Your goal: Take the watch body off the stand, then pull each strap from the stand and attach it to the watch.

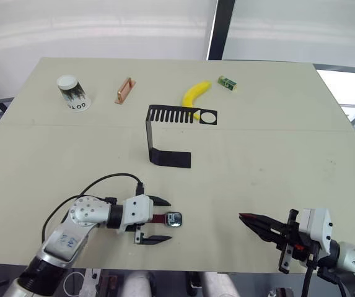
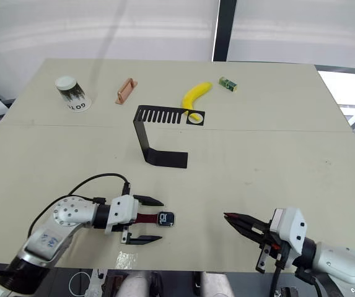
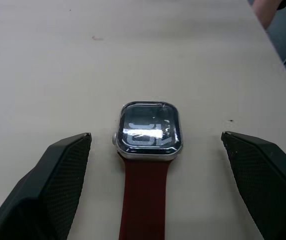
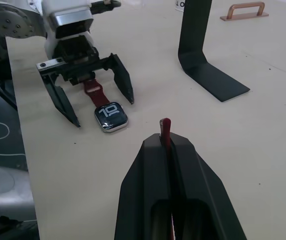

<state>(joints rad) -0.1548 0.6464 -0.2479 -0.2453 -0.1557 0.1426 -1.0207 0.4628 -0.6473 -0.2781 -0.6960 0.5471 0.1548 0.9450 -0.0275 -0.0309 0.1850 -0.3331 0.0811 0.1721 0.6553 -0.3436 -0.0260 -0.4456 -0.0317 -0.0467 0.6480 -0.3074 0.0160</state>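
Near the tabletop's (image 1: 35,154) front edge, left of centre, the left gripper (image 1: 158,219) stands wide open, holding nothing. Between its fingers lies the watch body (image 1: 175,218) with one strap (image 3: 143,200) already attached. The case looks light, rigid and slick; its glass is best spared, so its side rims suit a grasp. The empty stand (image 1: 165,133) sits mid-tabletop. Toward the front right corner, the right gripper (image 4: 165,137) pinches the second strap (image 4: 165,128), thin and floppy, best held near its end.
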